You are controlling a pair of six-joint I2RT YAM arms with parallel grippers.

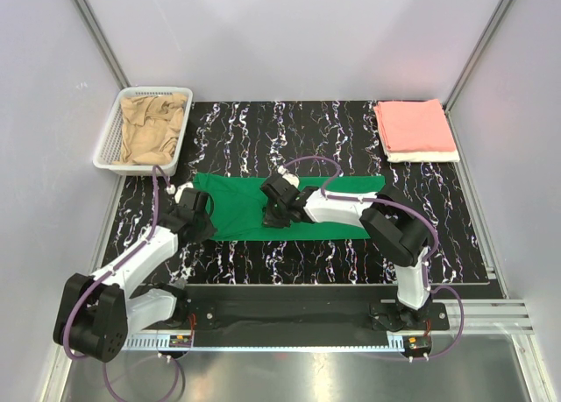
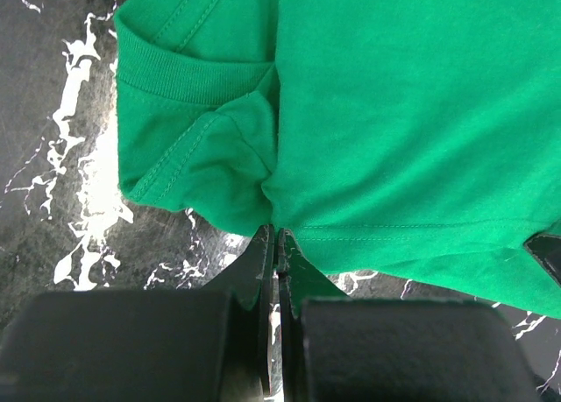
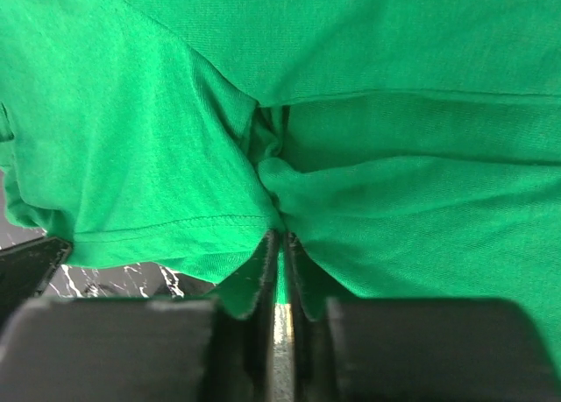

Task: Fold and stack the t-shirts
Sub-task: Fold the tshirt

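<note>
Closest in, the left claw (image 2: 275, 244) is pinched shut on the hem of the green t-shirt (image 2: 394, 113), beside a bunched sleeve. Over on the right claw (image 3: 279, 244), the fingers are all but closed on a gathered fold of the same cloth. That shirt lies spread mid-tabletop (image 1: 263, 130). At far left the tan t-shirt (image 1: 151, 126) sits crumpled in a white basket (image 1: 107, 144). At far right the folded salmon pink t-shirt (image 1: 414, 124) rests on the white t-shirt (image 1: 425, 157).
</note>
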